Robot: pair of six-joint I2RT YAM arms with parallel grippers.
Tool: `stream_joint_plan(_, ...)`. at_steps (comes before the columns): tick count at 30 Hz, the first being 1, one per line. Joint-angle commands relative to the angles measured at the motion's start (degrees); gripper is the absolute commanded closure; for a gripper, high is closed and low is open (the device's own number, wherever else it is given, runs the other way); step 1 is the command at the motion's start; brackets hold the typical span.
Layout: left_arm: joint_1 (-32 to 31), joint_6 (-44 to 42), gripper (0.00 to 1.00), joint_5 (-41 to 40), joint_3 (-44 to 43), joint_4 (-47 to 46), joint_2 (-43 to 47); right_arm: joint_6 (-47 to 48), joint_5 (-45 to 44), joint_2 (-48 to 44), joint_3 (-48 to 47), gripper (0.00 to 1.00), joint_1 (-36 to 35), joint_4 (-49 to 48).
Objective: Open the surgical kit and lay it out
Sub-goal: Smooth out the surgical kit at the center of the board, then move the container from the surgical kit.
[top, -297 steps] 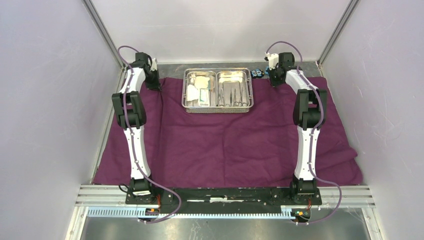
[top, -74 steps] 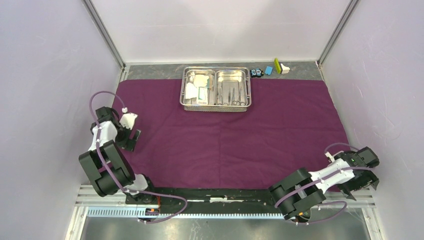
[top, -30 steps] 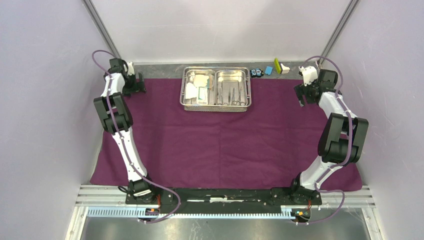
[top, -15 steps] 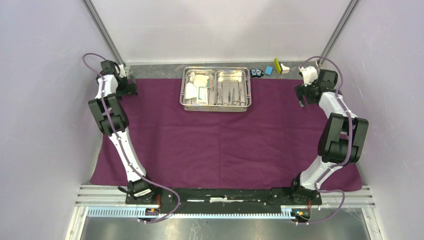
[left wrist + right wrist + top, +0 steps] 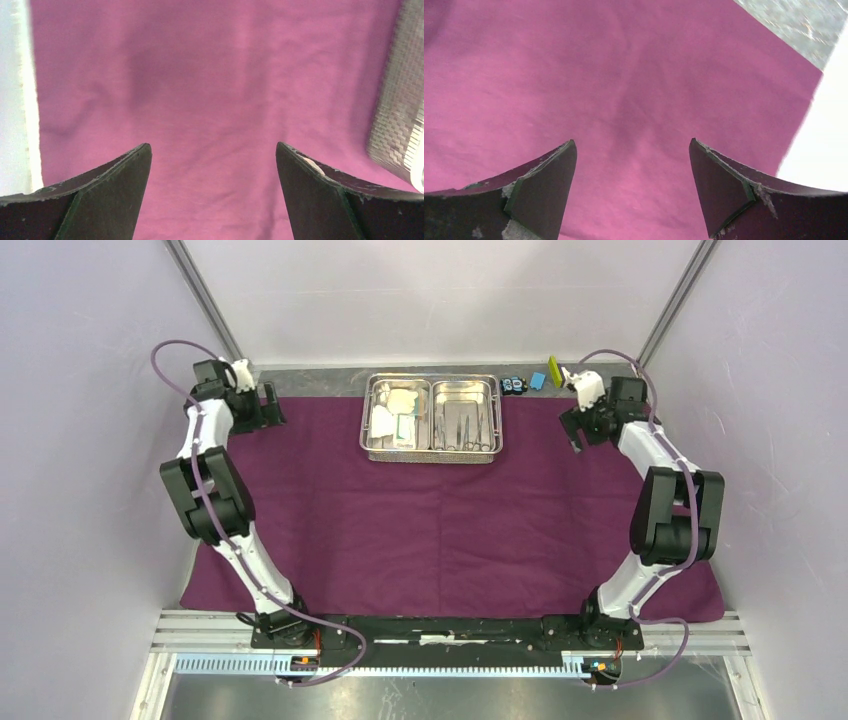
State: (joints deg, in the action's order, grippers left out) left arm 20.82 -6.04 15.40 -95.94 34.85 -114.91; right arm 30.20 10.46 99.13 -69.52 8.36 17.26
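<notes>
Kit cloth point(image 5: 450, 520) flat, tray point(image 5: 434, 456) far edge; L gripper point(image 5: 212, 147), R gripper point(image 5: 631, 142) wide.

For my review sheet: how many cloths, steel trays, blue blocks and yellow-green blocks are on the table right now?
purple cloth: 1
steel tray: 1
blue block: 1
yellow-green block: 1
Total: 4

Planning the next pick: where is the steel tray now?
Top view: the steel tray sits on the purple cloth's far edge, about centre, with a blue block just off its right end.
</notes>
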Motion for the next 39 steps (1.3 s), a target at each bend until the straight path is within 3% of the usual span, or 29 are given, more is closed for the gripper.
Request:
stream_joint_plan(1, -3.8, 2.7, 0.00, 10.4, 8.2, -8.2, 7.6, -4.4, 7.7, -1.0, -0.8, 0.10, -3.6, -2.8)
stream_joint_plan(7, -12.3, 10.9, 0.03, 16.6, 10.9, -14.2, 9.9, -12.7, 15.1, 0.1, -3.1, 0.14, -9.3, -8.1)
stream_joint_plan(13, -18.1, 19.1, 0.12, 17.9, 2.7, -15.3, 2.0, -21.8, 17.3, 6.2, -8.9, 0.21, -13.9, -13.4)
stream_joint_plan(18, -22.2, 20.4, 0.13, 14.1, -3.5, -15.0, -4.8, -27.2, 16.3, 13.3, -14.6, 0.24, -15.7, -14.5)
stream_joint_plan(22, -23.3, 21.8, 0.13, 12.9, -5.4, -16.1, -8.1, -30.1, 18.2, 18.5, -17.8, 0.27, -15.9, -15.7)
stream_joint_plan(28, -24.4, 23.8, 0.21, 15.3, -4.6, -17.6, -10.6, -34.4, 21.9, 24.1, -21.2, 0.39, -15.9, -16.1)
stream_joint_plan(39, -24.7, 27.4, 0.43, 19.7, -1.0, -20.9, -11.0, -35.8, 21.2, 24.2, -19.6, 0.63, -15.8, -16.7)
